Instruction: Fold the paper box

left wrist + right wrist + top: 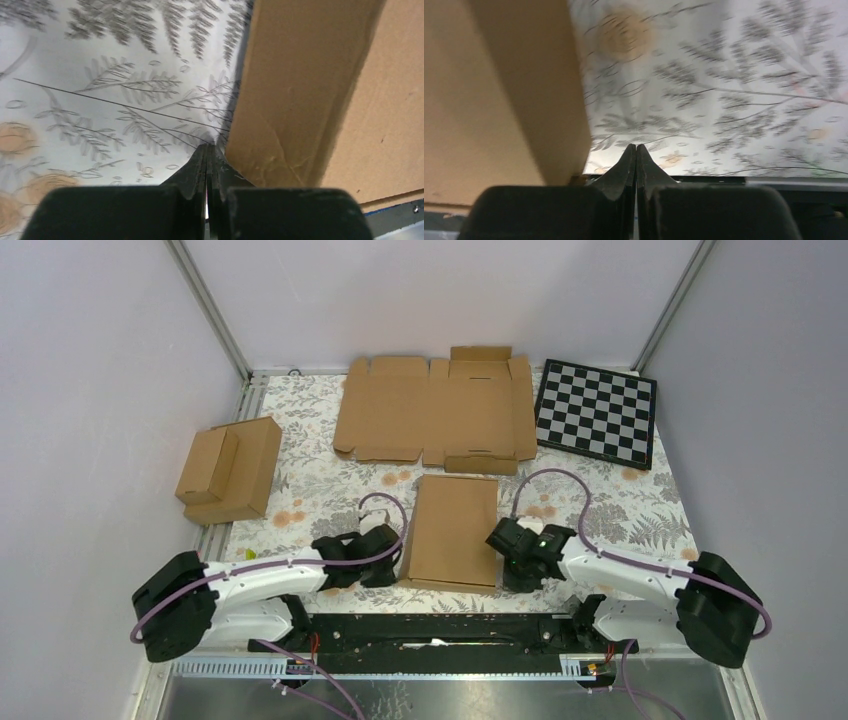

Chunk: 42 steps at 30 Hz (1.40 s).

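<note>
Farthest left on the tabletop (620,510) sit the two joined ready-made boxes (230,468), well apart from the work. Next comes your left claw (207,150), jaws pressed together on nothing, its tips low over the patterned surface just beside the left wall of the paper box (455,530). The box lies near-centre between your two arms. From above it reads as a closed shallow mailer, with the lid down flat, the side walls standing and no loose flaps showing. The left wrist view shows that wall creased and a little dented toward the corner, though you cannot tell whether the claw touches it. Beyond the box, at far centre, the flat notched cardboard blank (430,410) lies unfolded and is not your job here. On the box's right side your right claw (636,147) is likewise closed and empty, just beside the near right corner. At the far right lies the checkerboard (597,410). I judge the folding done or very nearly so. What may be left is checking that the front tuck is seated, which these views don't show, and drawing both arms clear.
</note>
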Available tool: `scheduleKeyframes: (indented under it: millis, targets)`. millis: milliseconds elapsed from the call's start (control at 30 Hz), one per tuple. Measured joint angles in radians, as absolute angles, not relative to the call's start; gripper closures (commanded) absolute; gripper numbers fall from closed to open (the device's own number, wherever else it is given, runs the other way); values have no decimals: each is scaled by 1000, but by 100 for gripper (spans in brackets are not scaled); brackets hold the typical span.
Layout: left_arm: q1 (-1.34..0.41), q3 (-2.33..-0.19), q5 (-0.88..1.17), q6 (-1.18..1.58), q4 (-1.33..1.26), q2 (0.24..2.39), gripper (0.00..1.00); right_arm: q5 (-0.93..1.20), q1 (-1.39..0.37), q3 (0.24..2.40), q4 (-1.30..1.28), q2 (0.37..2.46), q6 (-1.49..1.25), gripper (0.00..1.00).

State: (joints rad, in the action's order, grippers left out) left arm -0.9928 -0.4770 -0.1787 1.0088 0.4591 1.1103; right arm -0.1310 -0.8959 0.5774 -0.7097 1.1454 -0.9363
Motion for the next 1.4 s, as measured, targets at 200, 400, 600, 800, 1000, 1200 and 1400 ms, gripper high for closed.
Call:
scheduleKeyframes:
  millis: [200, 400, 600, 800, 1000, 1200, 1400]
  targets:
    - [-1095, -539, -170, 1047, 374, 1254, 100, -114, -1046, 621, -642, 1247, -1009, 100]
    - [-1103, -546, -178, 1050, 368, 1265, 100, -128, -1057, 627, -646, 1267, -1022, 100]
    - [-1105, -514, -204, 1058, 382, 1210, 100, -174, -1065, 624, -650, 1175, -1023, 100]
    - [-1061, -487, -249, 1047, 483, 1060, 100, -216, -1065, 624, -688, 1139, -1010, 100]
    - [-1070, -490, -217, 1050, 429, 1084, 100, -188, -1065, 630, -659, 1221, -995, 100]
    - [-1145, -574, -222, 1046, 401, 1291, 100, -150, -1066, 689, -668, 1312, -985, 100]
    - [-1140, -533, -220, 1056, 346, 1256, 100, -163, -1065, 670, -669, 1281, -991, 100]
